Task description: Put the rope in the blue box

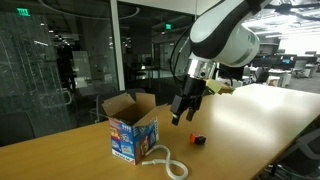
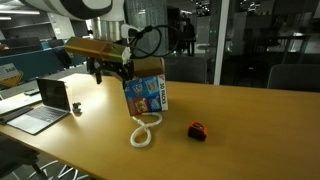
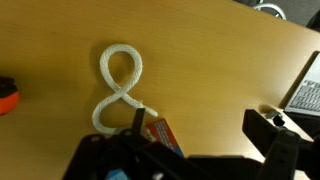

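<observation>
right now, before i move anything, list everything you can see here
rope: one, white, lying looped on the table beside the box, outside it
box: one, blue with colourful print and brown flaps, standing open on the table
small object: one, red and black, on the table apart from the box and rope; too small to tell what it is
laptop: one, grey, open, at the table's edge away from the box
table: one, light wood, under everything
glass walls: dark, behind the table
arm: one, white and black, reaching over the table
jaws: one pair, black, apart and holding nothing, above the table near the box
</observation>
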`<state>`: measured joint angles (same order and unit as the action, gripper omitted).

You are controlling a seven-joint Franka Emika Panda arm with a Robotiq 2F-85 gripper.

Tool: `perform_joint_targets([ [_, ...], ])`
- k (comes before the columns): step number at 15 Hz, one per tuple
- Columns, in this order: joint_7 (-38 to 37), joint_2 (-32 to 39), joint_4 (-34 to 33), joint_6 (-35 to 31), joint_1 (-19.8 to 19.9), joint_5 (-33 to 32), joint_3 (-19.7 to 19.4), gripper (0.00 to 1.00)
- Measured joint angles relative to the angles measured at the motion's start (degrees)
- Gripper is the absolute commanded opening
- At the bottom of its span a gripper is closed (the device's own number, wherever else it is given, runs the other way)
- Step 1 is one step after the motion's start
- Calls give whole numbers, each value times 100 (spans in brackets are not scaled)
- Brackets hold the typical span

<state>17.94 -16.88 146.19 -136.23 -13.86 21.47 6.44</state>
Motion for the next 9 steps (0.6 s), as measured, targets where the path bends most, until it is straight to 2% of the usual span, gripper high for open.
perform_joint_targets([
  [5,1671,931,153,-1083,-640,677,63,100],
  [7,2192,1397,144,-1326,-747,706,226,100],
  [9,2478,1847,96,-1470,-730,407,399,100],
])
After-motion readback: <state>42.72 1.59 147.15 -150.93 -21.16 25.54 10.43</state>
